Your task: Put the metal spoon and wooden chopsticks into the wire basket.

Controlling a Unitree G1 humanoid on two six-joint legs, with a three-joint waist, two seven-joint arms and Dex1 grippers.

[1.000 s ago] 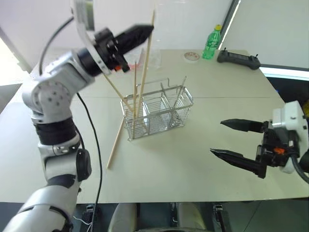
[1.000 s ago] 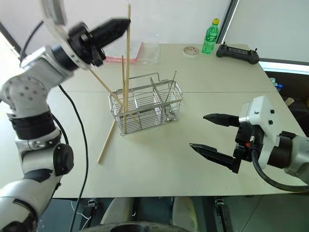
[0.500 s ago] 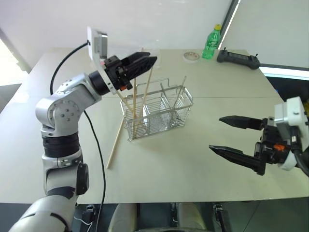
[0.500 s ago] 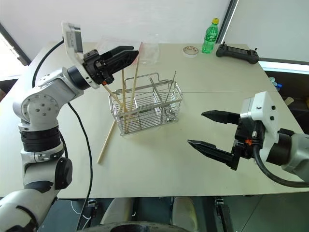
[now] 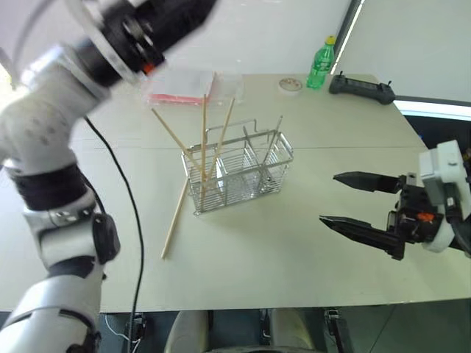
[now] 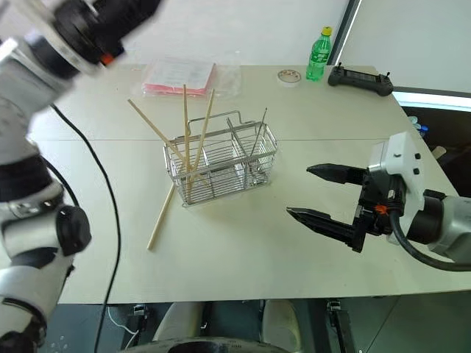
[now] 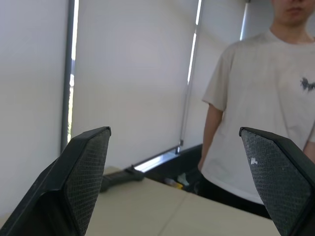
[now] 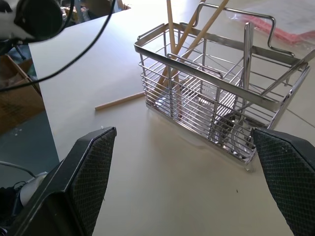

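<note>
Chopsticks (image 5: 204,136) were stood in the basket (image 5: 239,170) on a pale table (image 5: 294,243), well left of the right pincer (image 5: 340,198), whose fingers were spread and empty; one stick (image 5: 175,217) was left lying beside the basket. The left pincer (image 7: 172,182) was raised, gaping, toward white blinds (image 7: 133,73) and a person (image 7: 261,108).

A pale beige table (image 5: 309,243) stands before white walls (image 5: 265,33) and a bright window (image 5: 412,44).
</note>
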